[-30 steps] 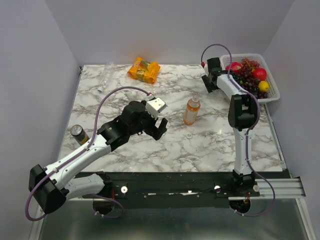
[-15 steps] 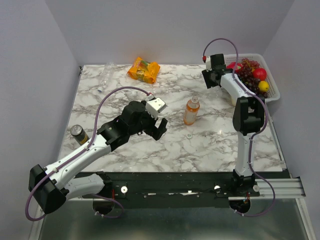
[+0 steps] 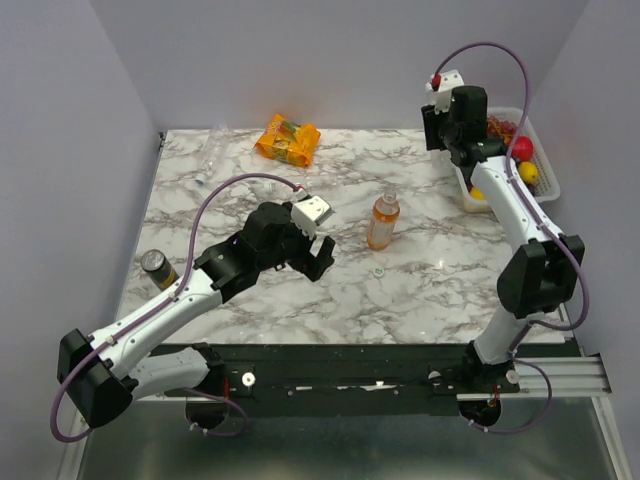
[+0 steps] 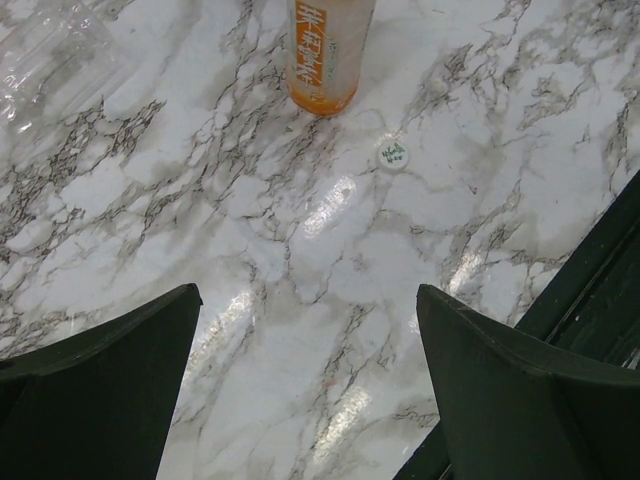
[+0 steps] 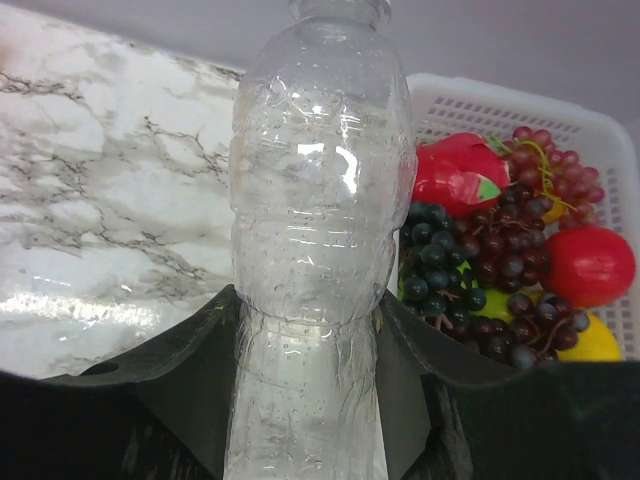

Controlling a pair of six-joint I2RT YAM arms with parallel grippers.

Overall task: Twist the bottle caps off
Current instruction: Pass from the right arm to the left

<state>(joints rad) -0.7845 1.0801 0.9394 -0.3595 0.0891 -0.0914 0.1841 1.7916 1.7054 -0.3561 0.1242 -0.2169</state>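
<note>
My right gripper (image 5: 312,330) is shut on a clear colourless bottle (image 5: 320,190), gripping its lower body. The bottle's top runs out of the frame, so its cap is not seen. In the top view this gripper (image 3: 433,128) is raised at the back right, beside the basket. An orange bottle (image 3: 383,222) stands upright mid-table, with a small white cap (image 3: 379,270) lying loose in front of it. My left gripper (image 3: 318,255) hangs open to the left of them, with nothing between its fingers (image 4: 100,390). Its wrist view shows the orange bottle (image 4: 325,50) and the cap (image 4: 394,153) ahead. Another clear bottle (image 3: 210,155) lies at the back left.
A white basket (image 3: 543,160) of grapes and other fruit sits at the back right, close to the raised right arm. An orange snack packet (image 3: 288,138) lies at the back centre. A dark can (image 3: 157,268) rests near the left edge.
The right arm has lifted up and swung towards the back right, its jaws closing on the clear bottle. The left arm has not moved.
</note>
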